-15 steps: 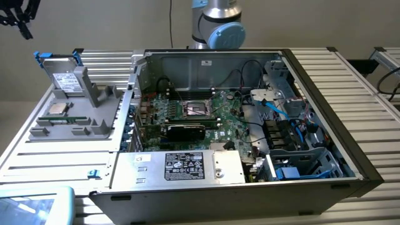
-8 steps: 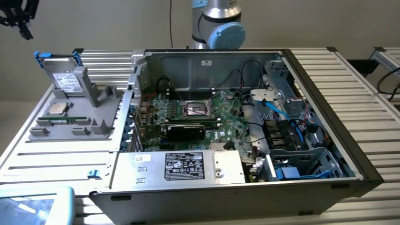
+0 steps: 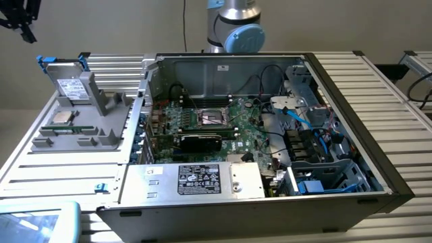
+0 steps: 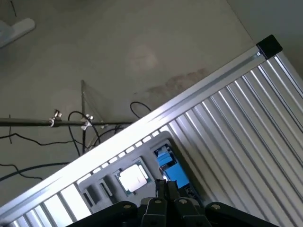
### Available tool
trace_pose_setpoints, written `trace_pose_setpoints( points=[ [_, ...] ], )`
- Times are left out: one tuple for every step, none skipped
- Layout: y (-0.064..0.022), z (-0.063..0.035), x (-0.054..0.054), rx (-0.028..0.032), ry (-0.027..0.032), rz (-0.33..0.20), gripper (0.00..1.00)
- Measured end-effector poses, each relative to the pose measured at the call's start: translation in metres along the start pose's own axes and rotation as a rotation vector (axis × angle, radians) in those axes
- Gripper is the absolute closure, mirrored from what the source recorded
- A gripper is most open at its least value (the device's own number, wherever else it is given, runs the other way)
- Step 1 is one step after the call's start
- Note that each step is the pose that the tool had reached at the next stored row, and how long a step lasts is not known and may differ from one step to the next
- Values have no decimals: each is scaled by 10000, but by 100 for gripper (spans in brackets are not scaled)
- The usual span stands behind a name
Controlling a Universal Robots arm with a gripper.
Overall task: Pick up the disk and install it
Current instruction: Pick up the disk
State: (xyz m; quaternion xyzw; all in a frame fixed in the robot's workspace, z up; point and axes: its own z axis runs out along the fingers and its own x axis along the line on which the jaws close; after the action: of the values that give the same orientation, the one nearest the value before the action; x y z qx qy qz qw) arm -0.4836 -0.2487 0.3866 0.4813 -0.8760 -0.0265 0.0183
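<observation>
The jaws hang high over the counter (image 3: 60,167). They are shut tight, with nothing in them. The disk (image 3: 70,86) stands on its edge in the grey holder (image 3: 101,109), beside the open computer box (image 3: 378,167). A little square chip (image 3: 62,117) lies just next to it. I think shut jaws would bump the top of the disk if they came down like this. They might also land on the chip by mistake, because it is so near.
</observation>
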Motion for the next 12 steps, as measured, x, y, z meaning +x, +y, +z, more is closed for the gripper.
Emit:
trace_pose_setpoints(
  points=[
    [0, 0, 0, 22, -1, -196, 89],
    [0, 1, 0, 44, -3, -378, 89],
    [0, 1, 0, 64, -3, -557, 89],
    [0, 1, 0, 83, -3, -738, 89],
    [0, 1, 0, 103, -4, -917, 89],
    [0, 1, 0, 121, -3, -1097, 89],
    [0, 1, 0, 137, -1, -1278, 89],
    [0, 1, 0, 156, -1, -1462, 89],
    [0, 1, 0, 174, 0, -1643, 89],
    [0, 1, 0, 192, 1, -1822, 89],
    [0, 1, 0, 210, 2, -2009, 89],
    [0, 0, 0, 229, 3, -2189, 89]
  ],
)
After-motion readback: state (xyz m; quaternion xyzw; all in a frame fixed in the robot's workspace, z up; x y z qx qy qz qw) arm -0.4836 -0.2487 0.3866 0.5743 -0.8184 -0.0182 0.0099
